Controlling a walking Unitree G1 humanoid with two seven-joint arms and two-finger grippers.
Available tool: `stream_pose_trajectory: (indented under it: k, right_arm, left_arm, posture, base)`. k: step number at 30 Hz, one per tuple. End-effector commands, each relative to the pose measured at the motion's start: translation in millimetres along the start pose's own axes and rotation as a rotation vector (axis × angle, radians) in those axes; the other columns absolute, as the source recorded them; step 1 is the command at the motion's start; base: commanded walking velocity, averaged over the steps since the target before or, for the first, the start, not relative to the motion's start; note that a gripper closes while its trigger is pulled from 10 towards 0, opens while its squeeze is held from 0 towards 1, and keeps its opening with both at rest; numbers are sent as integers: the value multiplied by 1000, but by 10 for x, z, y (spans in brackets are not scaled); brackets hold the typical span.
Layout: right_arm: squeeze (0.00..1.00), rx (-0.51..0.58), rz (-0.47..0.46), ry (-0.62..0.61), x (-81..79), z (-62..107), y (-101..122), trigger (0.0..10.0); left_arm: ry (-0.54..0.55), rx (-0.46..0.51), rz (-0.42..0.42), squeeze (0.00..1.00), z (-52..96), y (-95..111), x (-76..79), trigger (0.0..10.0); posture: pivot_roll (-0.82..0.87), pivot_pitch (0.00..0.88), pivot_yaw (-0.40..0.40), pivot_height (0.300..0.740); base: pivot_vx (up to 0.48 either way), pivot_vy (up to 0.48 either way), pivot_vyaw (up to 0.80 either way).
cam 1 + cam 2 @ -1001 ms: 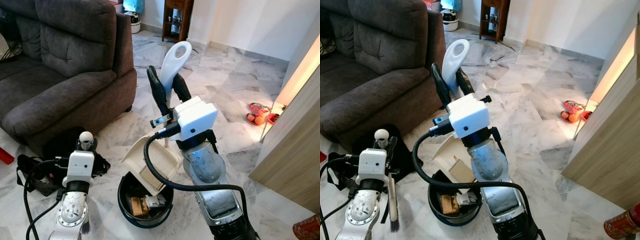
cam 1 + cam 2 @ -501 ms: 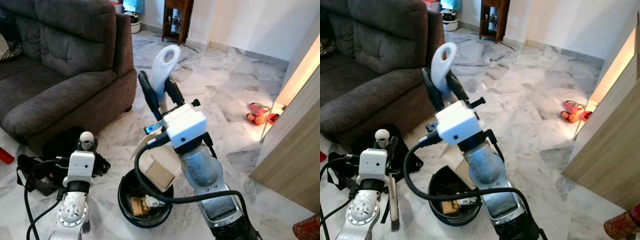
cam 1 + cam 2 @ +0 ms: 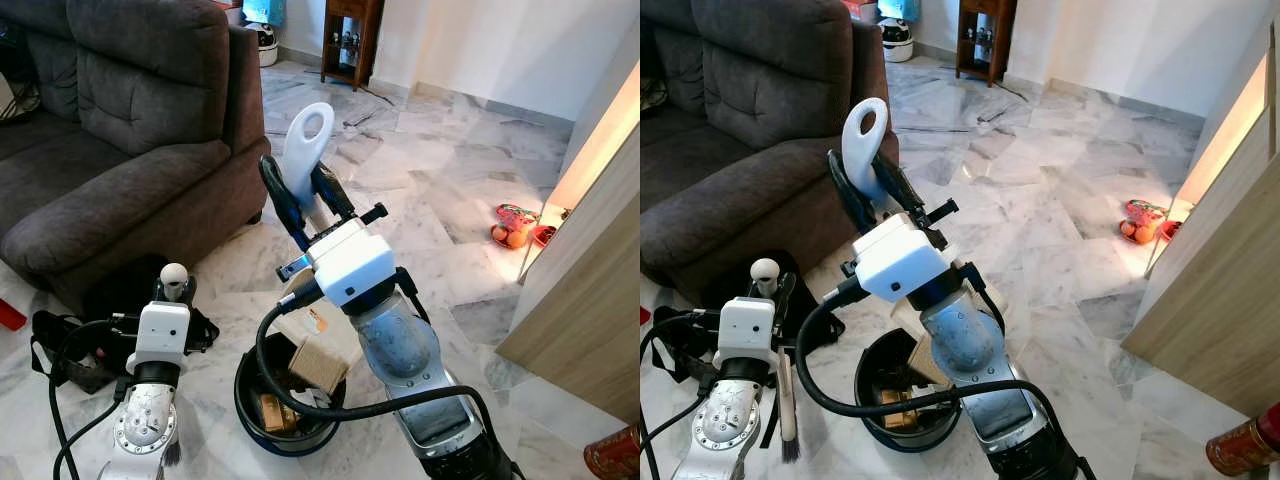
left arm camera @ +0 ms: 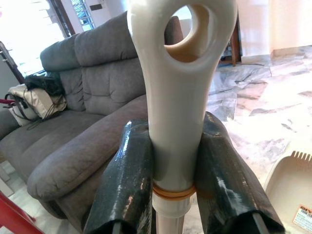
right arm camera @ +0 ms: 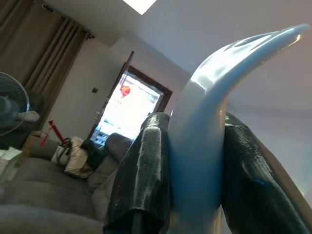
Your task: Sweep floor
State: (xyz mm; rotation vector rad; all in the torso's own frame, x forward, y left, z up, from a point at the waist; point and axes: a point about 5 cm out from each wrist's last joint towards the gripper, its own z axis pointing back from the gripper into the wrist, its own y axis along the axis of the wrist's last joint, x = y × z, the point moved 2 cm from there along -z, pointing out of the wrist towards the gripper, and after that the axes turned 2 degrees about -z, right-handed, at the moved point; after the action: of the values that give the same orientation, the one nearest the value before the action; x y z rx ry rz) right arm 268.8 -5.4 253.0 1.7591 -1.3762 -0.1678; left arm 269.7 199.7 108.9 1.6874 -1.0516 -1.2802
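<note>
Fingers [image 5: 141, 170] of my right gripper [image 3: 300, 195] pinch the dustpan handle [image 3: 305, 150]; the left gripper [image 4: 173, 175] clamps the brush handle [image 4: 178, 97] beside the bin [image 3: 250, 395]. Dustpan [image 3: 320, 335] is tipped over the bin, a cardboard scrap [image 3: 318, 365] dropping in. I judge emptying nearly done, maybe more sweeping left. Since a second ago the pan has tilted steeper, toward the sofa [image 3: 120, 150].

Home living room. Grey fabric sofa [image 3: 120, 130] beyond the left gripper [image 3: 172, 285]; veined marble floor [image 3: 450, 190]; dark wooden side cabinet [image 3: 352, 35] far ahead; slippers [image 3: 518, 225] right of the right gripper [image 3: 305, 190].
</note>
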Motion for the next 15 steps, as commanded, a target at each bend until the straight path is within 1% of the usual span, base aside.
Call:
stream_pose_trajectory:
  k: [1,7,10,15]
  right_arm:
    - [0,11,-36,11,-28,-17,37,10000]
    - [0,2,-45,11,-29,-17,26,10000]
    - [0,9,-26,-19,17,-25,34,10000]
    - [0,9,-26,-19,17,-25,34,10000]
  left_arm:
    - [4,45,-15,0,-14,74,-11,10000]
    - [4,45,-17,0,-13,73,-13,10000]
    - [5,45,-17,0,-11,73,-13,10000]
    - [5,45,-17,0,-11,73,-13,10000]
  posture:
    - [190,56,-38,740]
    - [190,56,-38,740]
    - [191,55,-38,740]
    - [191,55,-38,740]
  base:
    - [0,0,0]
    - [0,0,0]
    - [0,0,0]
    - [0,0,0]
